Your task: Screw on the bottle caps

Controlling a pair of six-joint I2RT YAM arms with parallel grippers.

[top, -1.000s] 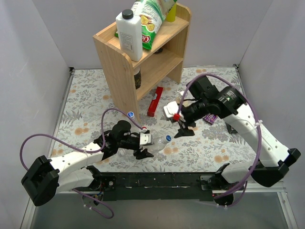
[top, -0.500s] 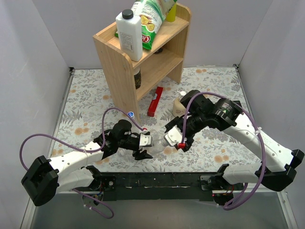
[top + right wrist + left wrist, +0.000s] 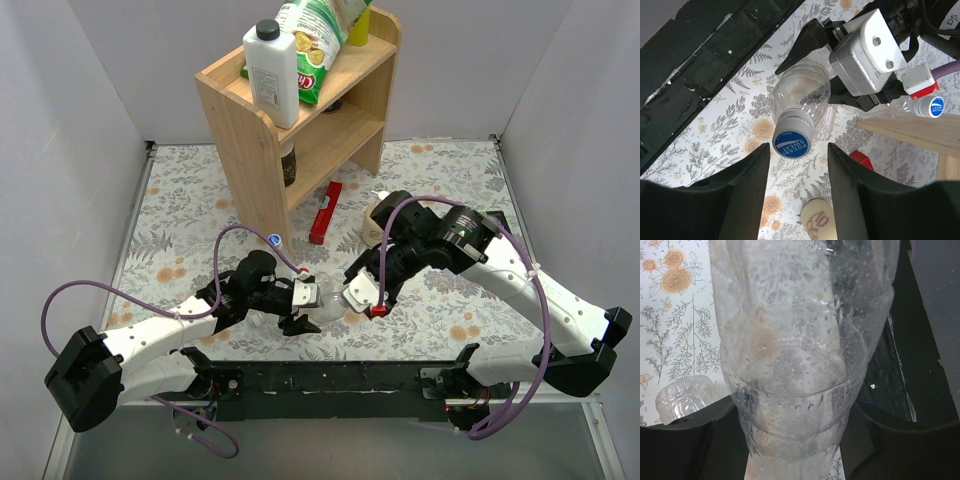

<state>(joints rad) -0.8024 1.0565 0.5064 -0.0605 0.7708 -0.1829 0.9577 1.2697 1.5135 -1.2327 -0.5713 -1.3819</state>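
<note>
The left gripper (image 3: pixel 302 303) is clamped on a clear bottle (image 3: pixel 790 365) that is held tilted above the table, its neck pointing toward the right gripper (image 3: pixel 797 148). A blue cap (image 3: pixel 792 143) sits on that neck between the right gripper's spread fingers, with a gap on each side. Beyond the left gripper, a second blue cap (image 3: pixel 936 106) lies near the wooden shelf (image 3: pixel 300 110).

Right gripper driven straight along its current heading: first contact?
Probably the blue cap on the clear bottle held by the left gripper; it sits centred ahead of the open right gripper. Depth unclear.
</note>
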